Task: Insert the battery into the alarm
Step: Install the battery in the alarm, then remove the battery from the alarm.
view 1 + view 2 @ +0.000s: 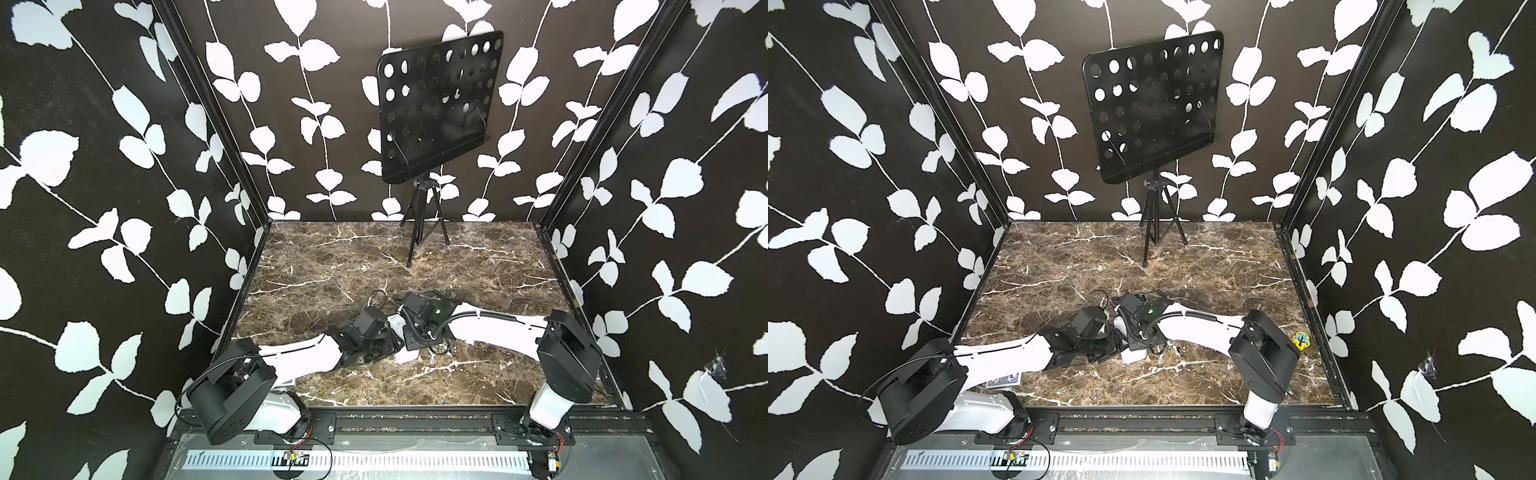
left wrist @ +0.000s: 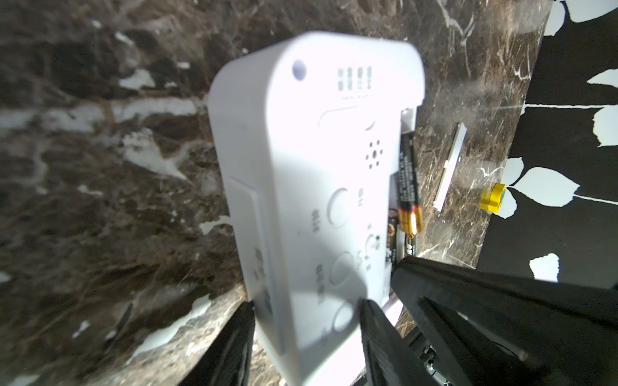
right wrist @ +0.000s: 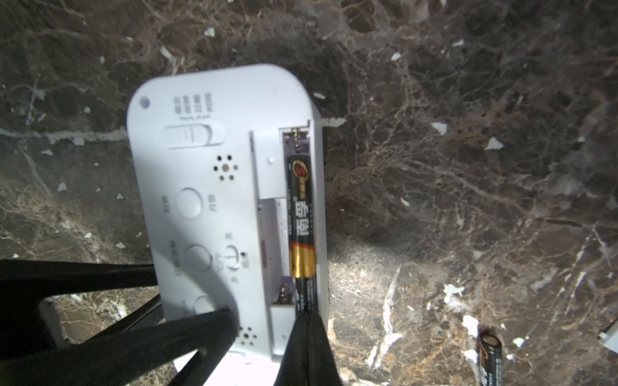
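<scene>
Alarm (image 3: 214,200) lies back-up at the near centre of the desk (image 3: 468,167), one battery (image 3: 301,214) seated in its open bay. My left hand (image 2: 307,310) clamps the alarm's end. My right hand (image 3: 306,326) is closed, tips on a second battery (image 3: 306,294).

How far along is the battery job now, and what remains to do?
Done: the compartment is open, a white strip, likely its cover, lies on the table, and one battery sits in the alarm. In hand: the left hand clamps the alarm while the shut right hand presses on a second battery in line with it. Left: seat that one fully, then probably refit the cover. A spare battery lies nearby.
</scene>
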`<act>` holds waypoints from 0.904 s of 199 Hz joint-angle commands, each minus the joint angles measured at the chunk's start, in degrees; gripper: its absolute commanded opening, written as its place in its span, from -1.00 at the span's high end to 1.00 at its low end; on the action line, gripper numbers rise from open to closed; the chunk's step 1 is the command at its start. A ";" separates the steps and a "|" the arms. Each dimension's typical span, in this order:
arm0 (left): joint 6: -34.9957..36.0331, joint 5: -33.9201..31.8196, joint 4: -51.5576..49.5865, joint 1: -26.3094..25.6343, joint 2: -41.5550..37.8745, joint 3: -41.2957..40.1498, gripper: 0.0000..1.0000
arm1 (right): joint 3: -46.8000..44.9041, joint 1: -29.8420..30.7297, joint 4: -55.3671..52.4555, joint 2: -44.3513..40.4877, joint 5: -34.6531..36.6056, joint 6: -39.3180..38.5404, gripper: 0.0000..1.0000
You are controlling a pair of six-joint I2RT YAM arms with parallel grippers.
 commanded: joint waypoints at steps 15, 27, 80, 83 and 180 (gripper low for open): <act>0.85 -2.22 -8.96 -0.27 -0.88 -0.87 -0.05 | -0.48 0.08 -1.86 -4.48 1.12 0.50 0.87; 1.52 -2.45 -9.74 -0.27 -1.18 0.08 -0.06 | 0.35 0.03 -1.65 -4.98 1.16 -0.02 0.84; 2.82 -3.28 -10.96 -0.27 -0.88 3.83 -0.07 | 3.69 -1.84 -0.75 -2.32 1.45 -1.04 0.76; 2.85 -3.23 -10.90 -0.27 -0.76 3.97 -0.07 | 3.80 -2.02 -0.71 -2.07 1.58 -1.04 0.75; 3.20 -5.93 -10.87 0.26 -2.44 6.71 -0.11 | 5.86 -3.43 -1.56 2.77 1.54 -2.45 0.49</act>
